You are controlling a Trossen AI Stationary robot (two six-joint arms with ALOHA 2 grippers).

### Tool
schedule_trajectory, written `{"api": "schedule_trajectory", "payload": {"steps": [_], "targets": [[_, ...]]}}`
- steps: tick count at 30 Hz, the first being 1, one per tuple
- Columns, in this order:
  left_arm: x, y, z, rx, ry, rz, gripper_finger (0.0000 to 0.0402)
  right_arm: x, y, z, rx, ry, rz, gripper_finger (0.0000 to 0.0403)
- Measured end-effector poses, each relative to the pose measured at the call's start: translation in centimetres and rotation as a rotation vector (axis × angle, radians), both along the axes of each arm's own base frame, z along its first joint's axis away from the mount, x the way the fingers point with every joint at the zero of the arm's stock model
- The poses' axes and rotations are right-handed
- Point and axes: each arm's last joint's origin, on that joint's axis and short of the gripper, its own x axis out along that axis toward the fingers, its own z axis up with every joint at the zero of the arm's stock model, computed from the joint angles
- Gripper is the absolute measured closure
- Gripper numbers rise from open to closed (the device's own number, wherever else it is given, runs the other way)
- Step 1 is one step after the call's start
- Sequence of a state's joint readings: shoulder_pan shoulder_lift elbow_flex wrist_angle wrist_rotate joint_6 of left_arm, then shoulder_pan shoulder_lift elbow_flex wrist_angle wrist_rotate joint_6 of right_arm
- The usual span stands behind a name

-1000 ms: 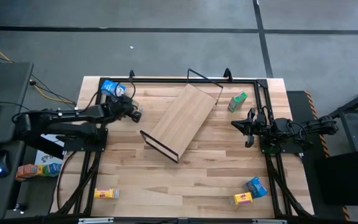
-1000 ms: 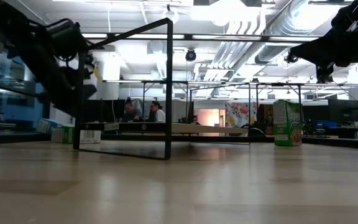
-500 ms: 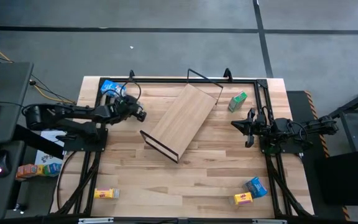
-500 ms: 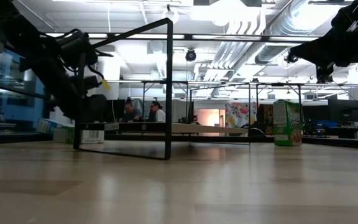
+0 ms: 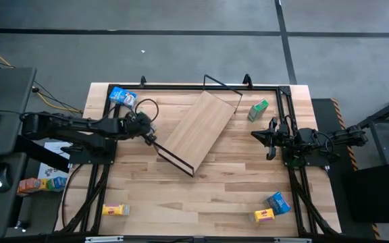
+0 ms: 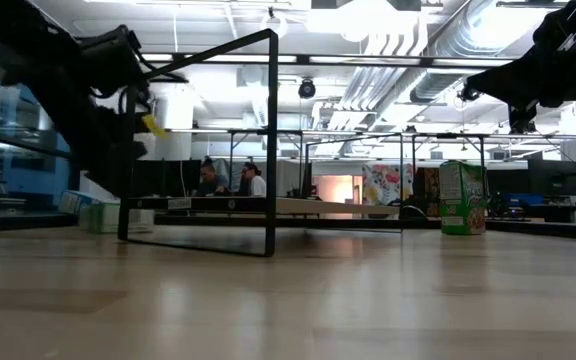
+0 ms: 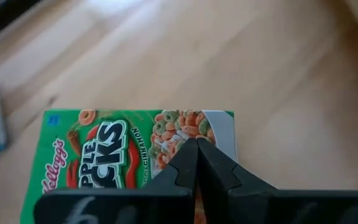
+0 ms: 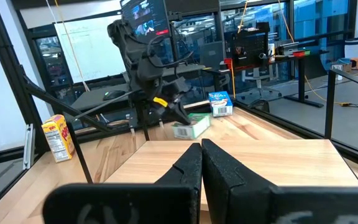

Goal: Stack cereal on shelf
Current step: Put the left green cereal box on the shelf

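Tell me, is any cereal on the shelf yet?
None yet: the shelf has no boxes on it. The left gripper, shut, is over a flat green box without holding it. All six boxes are left to stack, like a blue box and an upright green box. The right gripper waits on the right.

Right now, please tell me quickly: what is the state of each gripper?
Left gripper: shut, holding nothing, above the lying green cereal box.
Right gripper: shut, holding nothing, waiting at the table's right side.
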State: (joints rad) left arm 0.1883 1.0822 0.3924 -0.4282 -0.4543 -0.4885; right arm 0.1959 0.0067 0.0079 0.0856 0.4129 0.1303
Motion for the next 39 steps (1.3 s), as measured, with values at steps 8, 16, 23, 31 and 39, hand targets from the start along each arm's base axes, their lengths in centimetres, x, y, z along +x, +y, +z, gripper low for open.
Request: {"api": "schedule_trajectory", "payload": {"steps": [8, 16, 23, 31, 39], "targets": [[-0.8, -0.8, 3.9, 0.020, -0.020, 0.064, 0.0401, 0.0, 0.0, 0.0, 0.000, 0.000, 0.000, 0.0403], [-1.5, -0.1, 3.7, 0.001, 0.001, 0.181, 0.0401, 0.0, 0.0, 0.0, 0.000, 0.000, 0.000, 0.0403], [-1.5, 1.3, 4.7, -0.151, 0.111, 0.254, 0.0401, 0.0, 0.0, 0.0, 0.000, 0.000, 0.000, 0.0403], [-0.4, 4.0, 6.4, -0.294, 0.221, 0.203, 0.0401, 0.0, 0.0, 0.0, 0.000, -0.001, 0.000, 0.0403], [-0.4, 6.1, 4.4, -0.372, 0.373, 0.188, 0.0401, 0.0, 0.0, 0.0, 0.000, -0.001, 0.000, 0.0403]]}}
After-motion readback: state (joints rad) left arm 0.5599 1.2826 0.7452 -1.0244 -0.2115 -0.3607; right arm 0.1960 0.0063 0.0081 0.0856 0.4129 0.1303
